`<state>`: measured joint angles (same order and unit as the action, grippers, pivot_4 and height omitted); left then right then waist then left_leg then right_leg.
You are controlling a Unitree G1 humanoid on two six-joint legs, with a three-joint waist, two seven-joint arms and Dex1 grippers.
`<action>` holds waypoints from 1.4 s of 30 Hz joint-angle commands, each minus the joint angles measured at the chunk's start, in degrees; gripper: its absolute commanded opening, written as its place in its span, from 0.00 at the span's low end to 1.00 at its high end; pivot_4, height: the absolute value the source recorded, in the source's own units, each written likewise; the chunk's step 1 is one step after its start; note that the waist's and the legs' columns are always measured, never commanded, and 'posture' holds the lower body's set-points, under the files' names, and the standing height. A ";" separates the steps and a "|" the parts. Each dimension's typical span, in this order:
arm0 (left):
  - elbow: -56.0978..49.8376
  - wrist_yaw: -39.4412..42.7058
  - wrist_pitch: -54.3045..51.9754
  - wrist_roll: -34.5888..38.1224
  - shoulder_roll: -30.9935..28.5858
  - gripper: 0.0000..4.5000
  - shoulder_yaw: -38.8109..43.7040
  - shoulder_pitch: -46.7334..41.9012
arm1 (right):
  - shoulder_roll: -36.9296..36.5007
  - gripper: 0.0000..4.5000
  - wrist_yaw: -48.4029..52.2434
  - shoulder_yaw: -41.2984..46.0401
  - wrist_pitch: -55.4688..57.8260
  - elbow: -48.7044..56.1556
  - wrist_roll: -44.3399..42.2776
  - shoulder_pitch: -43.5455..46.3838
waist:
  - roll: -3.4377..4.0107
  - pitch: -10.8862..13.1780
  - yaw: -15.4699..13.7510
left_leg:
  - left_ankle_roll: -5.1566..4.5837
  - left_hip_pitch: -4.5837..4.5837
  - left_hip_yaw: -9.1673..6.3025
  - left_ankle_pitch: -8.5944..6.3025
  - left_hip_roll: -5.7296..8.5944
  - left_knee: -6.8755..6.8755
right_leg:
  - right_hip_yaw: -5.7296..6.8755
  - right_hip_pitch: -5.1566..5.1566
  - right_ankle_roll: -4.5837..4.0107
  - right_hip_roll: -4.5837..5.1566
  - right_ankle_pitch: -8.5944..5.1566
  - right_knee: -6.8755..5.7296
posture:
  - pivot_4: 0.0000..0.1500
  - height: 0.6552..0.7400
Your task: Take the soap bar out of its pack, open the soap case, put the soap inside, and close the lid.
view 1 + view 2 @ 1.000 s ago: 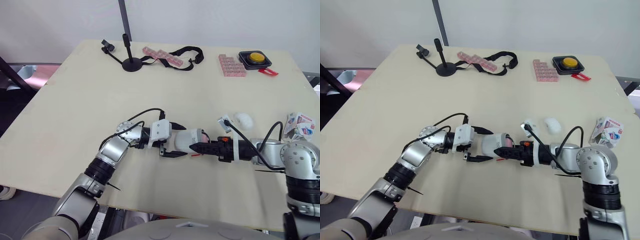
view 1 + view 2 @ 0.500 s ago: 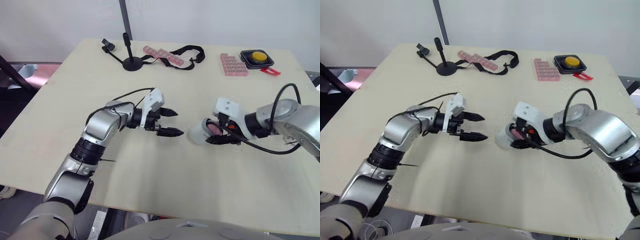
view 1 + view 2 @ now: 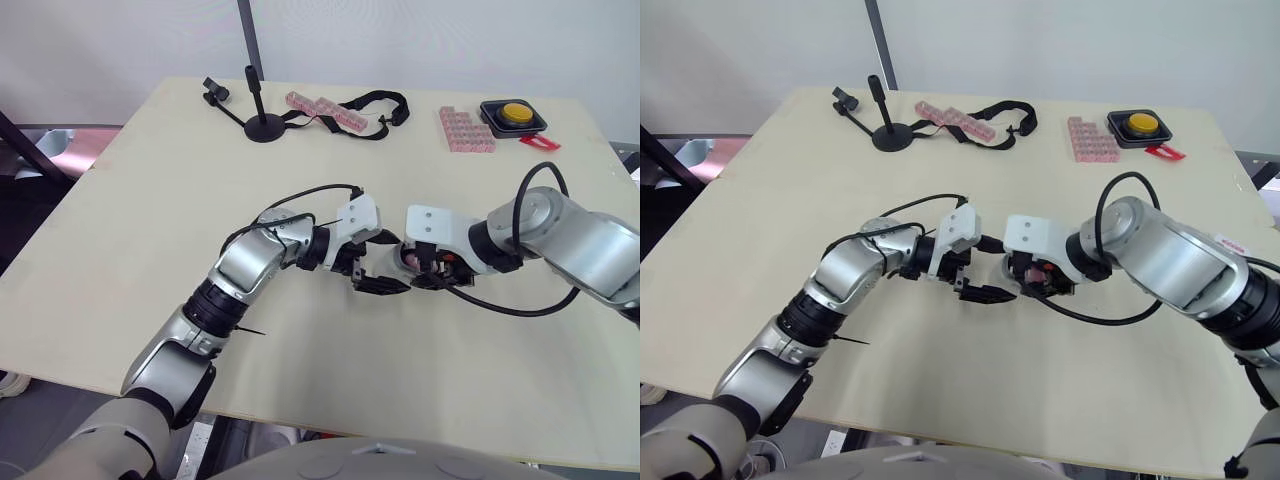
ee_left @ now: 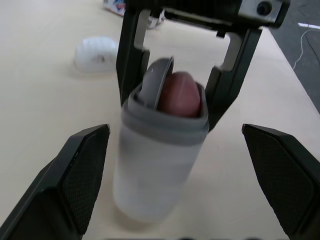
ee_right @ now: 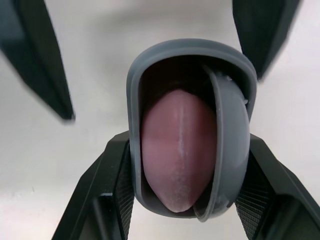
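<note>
Hidden deep inside the soap case (image 4: 155, 150): most of the soap (image 4: 181, 97). Blurred toward the case's base. Masked behind the case: the fingertips of the right gripper (image 3: 1040, 280). Cropped at the frame edge: the soap pack (image 4: 116, 6).

Pink soap (image 5: 177, 150); frosted white, grey-rimmed soap case (image 4: 155, 185); pale beige table (image 3: 150, 220).
</note>
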<state>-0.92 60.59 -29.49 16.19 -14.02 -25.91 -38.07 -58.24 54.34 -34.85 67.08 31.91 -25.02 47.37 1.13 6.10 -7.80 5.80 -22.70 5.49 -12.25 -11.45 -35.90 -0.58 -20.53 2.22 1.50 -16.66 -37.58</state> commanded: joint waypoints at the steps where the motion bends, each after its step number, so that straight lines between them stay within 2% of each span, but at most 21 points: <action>1: 0.24 -0.10 3.63 -1.04 0.30 1.00 0.17 0.35 | 0.08 0.48 0.61 1.67 -0.11 0.92 1.07 0.24 | 0.00 0.00 0.00 | 0.00 0.01 0.00 0.00 -0.01 0.00 | -0.01 0.00 0.00 -0.01 0.00 -0.01 | 1.00 0.99; 32: 4.06 5.07 10.62 -4.54 -0.19 1.00 -1.07 0.39 | 1.20 0.48 4.40 4.08 -2.15 2.49 1.31 -1.89 | 0.00 0.00 0.01 | -0.01 0.10 0.01 0.01 -0.02 -0.16 | -0.38 0.00 -0.01 0.03 0.00 -0.25 | 1.00 0.99; 35: 4.22 5.33 10.73 -4.55 -0.04 0.84 -1.02 0.44 | 1.27 0.48 4.60 4.15 -2.21 2.68 1.30 -1.94 | 0.00 0.00 0.01 | -0.01 0.10 0.01 0.01 -0.02 -0.16 | -0.39 0.00 -0.01 0.02 0.00 -0.27 | 1.00 0.99; 37: 4.09 5.30 10.97 -4.40 0.16 0.70 -0.89 0.53 | 1.27 0.48 4.69 4.20 -2.18 2.80 1.28 -1.99 | 0.00 0.00 0.01 | -0.01 0.11 0.01 0.00 -0.02 -0.16 | -0.40 -0.01 -0.01 0.03 0.00 -0.28 | 1.00 0.99; 42: 3.49 5.58 10.34 -4.04 0.40 0.70 -0.81 0.81 | 1.26 0.48 4.74 4.43 -2.25 3.02 1.39 -2.23 | 0.00 0.00 0.01 | -0.01 0.11 0.01 0.01 -0.02 -0.18 | -0.42 -0.01 -0.01 0.03 0.00 -0.30 | 1.00 0.99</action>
<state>3.71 66.06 -19.51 11.62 -13.67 -27.27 -37.42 -56.64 58.77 -32.82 65.61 33.23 -23.78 44.92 1.13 6.10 -7.79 5.79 -22.59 5.51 -12.24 -11.47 -36.08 -1.00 -20.54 2.21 1.53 -16.66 -37.88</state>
